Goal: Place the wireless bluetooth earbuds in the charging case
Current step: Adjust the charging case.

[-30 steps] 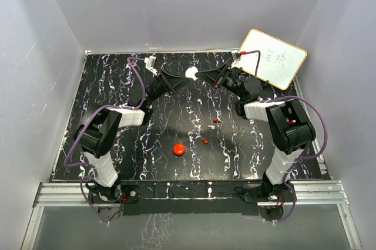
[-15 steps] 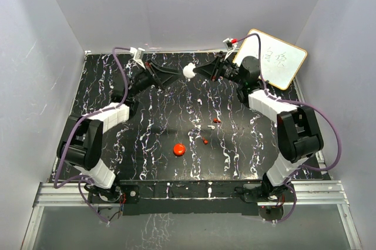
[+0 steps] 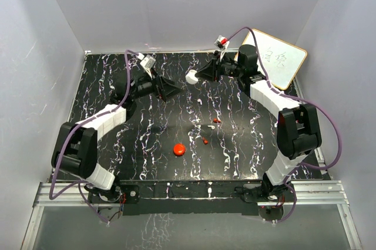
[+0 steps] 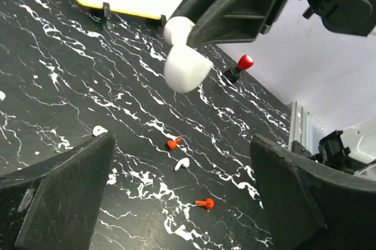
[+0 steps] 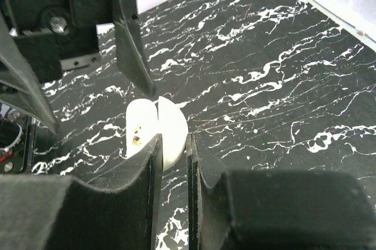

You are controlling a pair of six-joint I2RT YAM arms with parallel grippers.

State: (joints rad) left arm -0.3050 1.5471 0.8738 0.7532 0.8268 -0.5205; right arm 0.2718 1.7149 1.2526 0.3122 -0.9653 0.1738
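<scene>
Black marbled surface (image 3: 247, 156) with a whiteboard (image 3: 276, 57) at its far right corner; left gripper (image 3: 174, 88) spread wide, just short of the white charging case (image 3: 191, 77), which the right gripper (image 3: 200, 75) pinches above the far middle; red puck (image 3: 179, 149) and 4 earbuds (image 3: 211, 127), 2 red and 2 whitish, lie mid-surface, well apart from the case.

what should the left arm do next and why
Probably lower the left gripper, whose jaws stand wide open and empty, toward a whitish earbud to pick it up. The right gripper is shut on the white charging case, held off the table and apparently hinged open. The two whitish earbuds and the two red earbuds lie loose below, so one has to be fetched first.
</scene>
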